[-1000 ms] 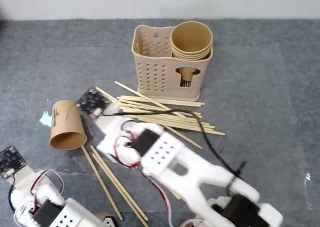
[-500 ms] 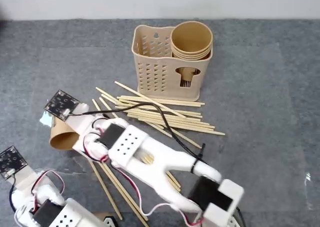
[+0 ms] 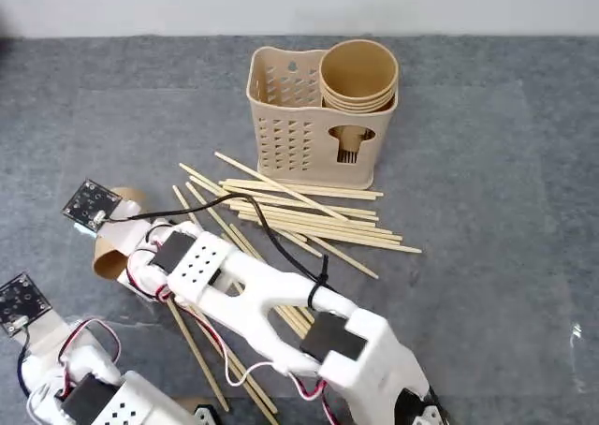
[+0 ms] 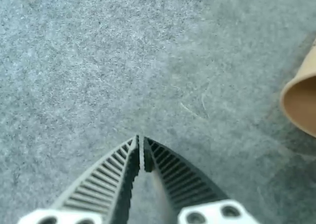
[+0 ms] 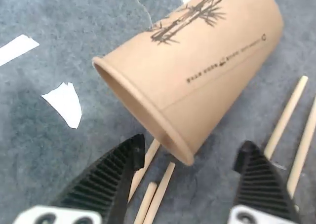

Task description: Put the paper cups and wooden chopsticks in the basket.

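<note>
Brown paper, printed with a bamboo sprig: a cup [image 5: 192,71] lies on its side on the grey tabletop [image 5: 44,17], its open rim facing the right gripper [image 5: 192,145]. That gripper's fingers [image 5: 116,172] are spread wide to either side of the rim and grip nothing. Ends of wooden chopsticks [image 5: 148,199] lie on the tabletop between the fingers, running under the cup's rim. Two more lie just beyond the far finger. A few white scraps [image 5: 64,103] are stuck to the tabletop beside the cup.

The left gripper [image 4: 142,140] hangs over bare tabletop with its ribbed fingers [image 4: 111,172] closed tip to tip and empty. The cup's rim shows off to one side of them.

From above, a loose pile of chopsticks [image 3: 309,221] spreads beyond the right gripper. Past the pile, well apart from both grippers, the beige basket [image 3: 290,135] stands upright, with a stack of cups [image 3: 358,74] in one of its compartments.
</note>
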Available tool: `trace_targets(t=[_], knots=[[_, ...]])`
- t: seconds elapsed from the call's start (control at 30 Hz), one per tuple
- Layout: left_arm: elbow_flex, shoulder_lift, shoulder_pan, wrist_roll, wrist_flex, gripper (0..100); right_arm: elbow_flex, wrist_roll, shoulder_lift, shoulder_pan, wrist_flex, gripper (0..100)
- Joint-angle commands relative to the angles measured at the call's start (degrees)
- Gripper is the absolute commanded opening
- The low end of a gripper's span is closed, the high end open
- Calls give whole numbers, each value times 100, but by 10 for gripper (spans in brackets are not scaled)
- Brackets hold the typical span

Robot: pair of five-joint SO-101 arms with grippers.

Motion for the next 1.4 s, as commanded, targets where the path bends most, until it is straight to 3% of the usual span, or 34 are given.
trace_targets(t=[0.0, 0.1, 0.67, 1.03, 1.37], knots=[[-48, -105, 0, -9, 53, 14, -589, -9, -4, 224, -66, 102], [-48, -105, 0, -9, 53, 14, -677, -35, -119, 374, -66, 5], [-48, -105, 9, -9, 53, 14, -677, -9, -2703, 1253, 1341, 9], [-57, -105, 44, -9, 44, 14, -677, 18, -4787, 2958, 2211, 9], [-66, -105, 2092, -9, 9, 14, -677, 237, -5138, 4470, 2422, 9]])
